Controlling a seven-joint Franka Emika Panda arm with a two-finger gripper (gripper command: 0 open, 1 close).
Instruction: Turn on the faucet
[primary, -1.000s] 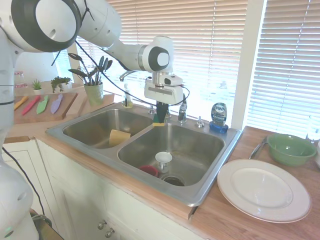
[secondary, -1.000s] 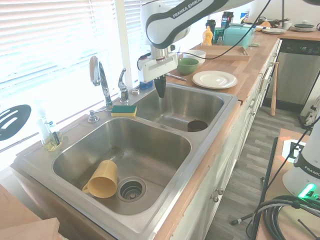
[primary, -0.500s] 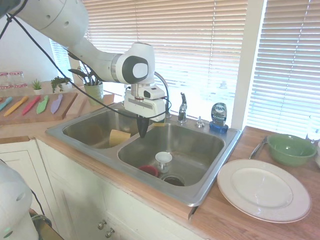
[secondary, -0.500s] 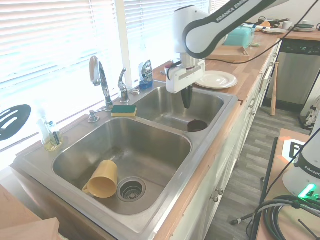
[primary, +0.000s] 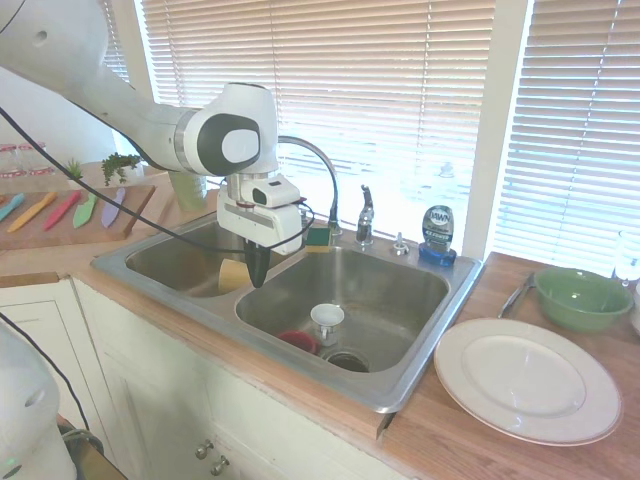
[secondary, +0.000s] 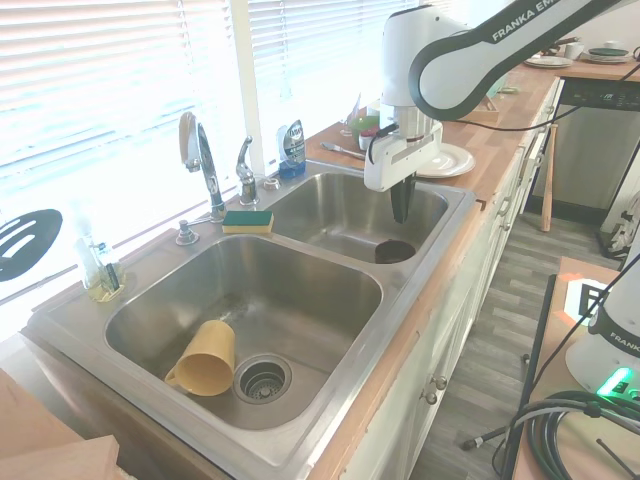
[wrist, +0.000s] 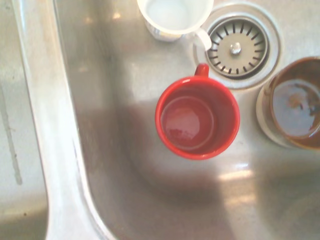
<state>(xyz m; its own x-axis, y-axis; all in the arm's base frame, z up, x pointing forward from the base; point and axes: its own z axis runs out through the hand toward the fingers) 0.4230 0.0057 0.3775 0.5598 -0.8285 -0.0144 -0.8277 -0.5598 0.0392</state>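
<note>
Hanging over the front part of the sink's (secondary: 330, 370) basin that holds the mugs, the gripper (secondary: 401, 207) points straight down with its fingers together and nothing between them. The faucet (secondary: 200, 155) stands at the back rim, on the divider between the two basins, its lever (secondary: 245, 170) just beside it; both are well apart from the gripper, behind it towards the window. A sponge (secondary: 248, 221) lies at the faucet's foot. Below the wrist, a red mug (wrist: 197, 119) stands upright, between a white cup (wrist: 174, 17) and a brown one (wrist: 292, 108), near the drain (wrist: 237, 47).
</note>
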